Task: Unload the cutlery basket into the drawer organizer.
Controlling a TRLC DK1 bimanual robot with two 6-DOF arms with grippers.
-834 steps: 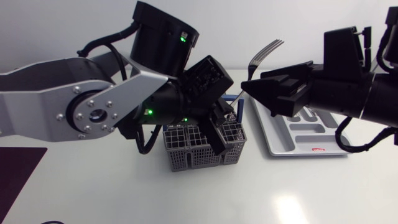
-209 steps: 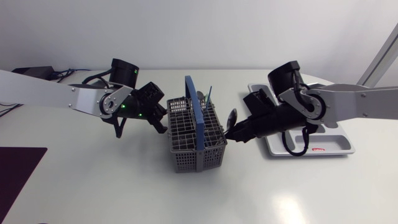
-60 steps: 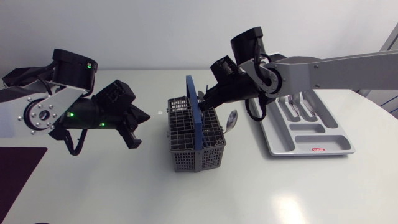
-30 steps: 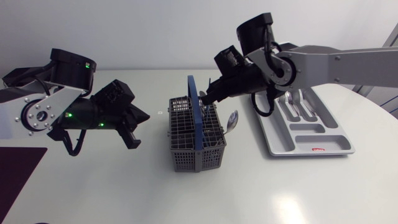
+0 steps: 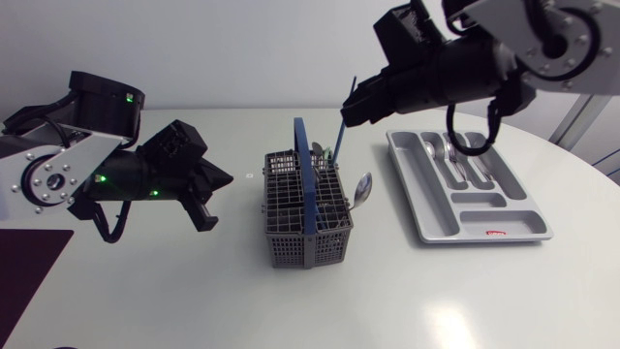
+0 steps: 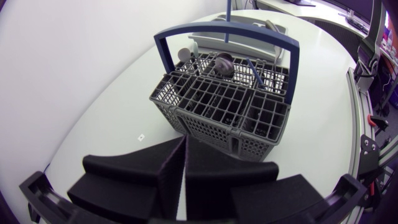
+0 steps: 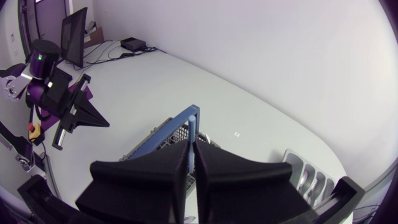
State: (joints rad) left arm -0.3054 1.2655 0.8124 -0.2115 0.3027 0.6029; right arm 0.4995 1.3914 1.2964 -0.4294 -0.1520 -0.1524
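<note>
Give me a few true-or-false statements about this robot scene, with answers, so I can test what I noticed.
1. The right gripper holds a blue-handled utensil above the cutlery basket. True.
2. The left gripper holds a spoon. False: it is shut on nothing, off to the basket's side.
3. The drawer organizer is empty. False: some cutlery lies in its compartments.
4. A spoon shows at the basket's side facing the organizer. True.

White table (image 5: 174,291) with a rounded edge, plain pale wall (image 5: 242,48) behind
</note>
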